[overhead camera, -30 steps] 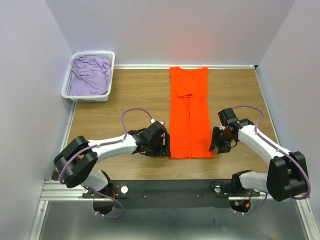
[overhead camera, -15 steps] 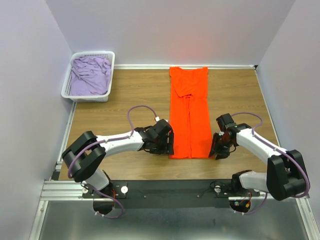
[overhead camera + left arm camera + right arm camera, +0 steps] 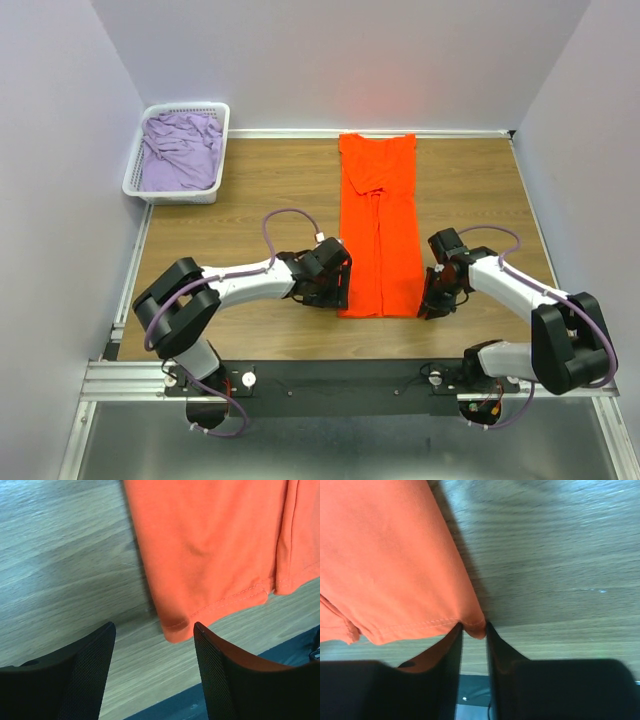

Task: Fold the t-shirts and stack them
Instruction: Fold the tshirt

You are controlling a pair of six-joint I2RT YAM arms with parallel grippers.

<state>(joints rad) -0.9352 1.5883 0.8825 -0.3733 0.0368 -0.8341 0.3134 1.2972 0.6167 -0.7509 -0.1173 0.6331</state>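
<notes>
- Far left: white plastic lattice basket (image 3: 170, 196) at the back-left corner of the wood-grain desk (image 3: 260, 190). The pale lilac cloth tee (image 3: 183, 148) is bunched inside it, unfolded, well apart from both arms.
- Left pincer (image 3: 336, 290): down at the desk on the near-left hem corner of the bright orange cloth tee (image 3: 378, 230). Jaws are wide and hold nothing.
- Centre: the orange tee lies flat as a long narrow strip, neck end far, hem end near the arm bases. The sides look already folded in.
- Right pincer (image 3: 432, 296): at the near-right hem corner. Jaws are narrow with the corner between the tips. Can't tell if it is clamped.
- Step, my read: grabbing both hem corners for the crosswise fold. The lengthwise folds look done.
- Next move needs: both pincers shut on all layers at the corners, then an even lift and carry toward the neck, so the strip doesn't skew or fall open.
- Left wrist view only: the corner of the orange tee (image 3: 215, 545) sits inside the left pincer (image 3: 152, 630), touching neither finger. A second folded edge shows at the right.
- Right wrist view only: the stitched hem of the orange tee (image 3: 385, 555) ends right in the slot of the right pincer (image 3: 473, 627).
- Top view only: the basket, the lilac tee and the full strip. It doesn't show the jaw gaps.
</notes>
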